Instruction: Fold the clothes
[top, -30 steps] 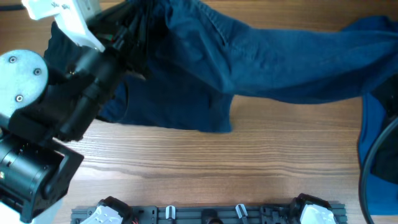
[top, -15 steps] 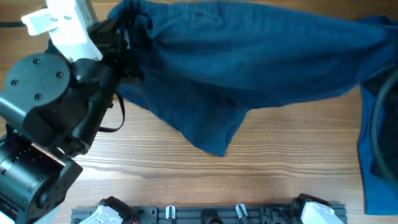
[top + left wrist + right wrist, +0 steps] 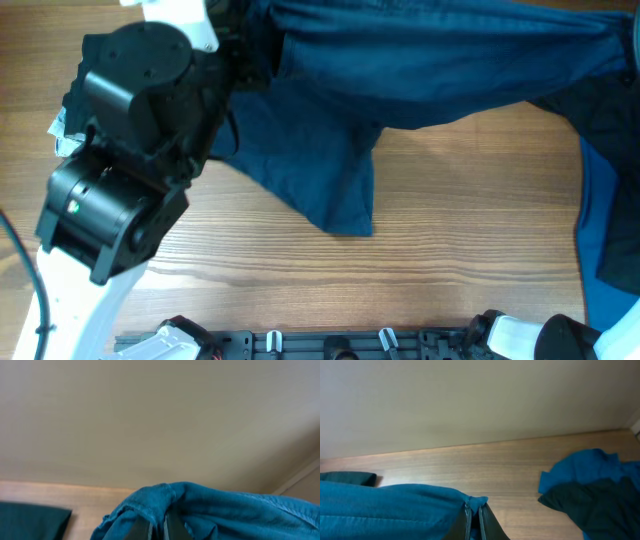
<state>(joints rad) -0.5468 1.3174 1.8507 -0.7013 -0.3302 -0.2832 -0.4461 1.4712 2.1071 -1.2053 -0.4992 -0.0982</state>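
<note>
- The left pincer is clenched on a bunched fold of the dark navy trousers, with cloth spilling over both fingers (its wrist camera shows this best).
- The right pincer is likewise clamped tight on an edge of the same trousers. The fabric trails off toward 9 o'clock in its wrist view.
- From overhead, the trousers stretch along the top from 11 o'clock to 2 o'clock. One leg drops toward the centre over the wooden tabletop.
- The left arm fills the 9 to 10 o'clock area, and its far end is hidden against the cloth.
- A black garment lies at 3 o'clock, touching a royal blue garment that runs toward 4 o'clock.
</note>
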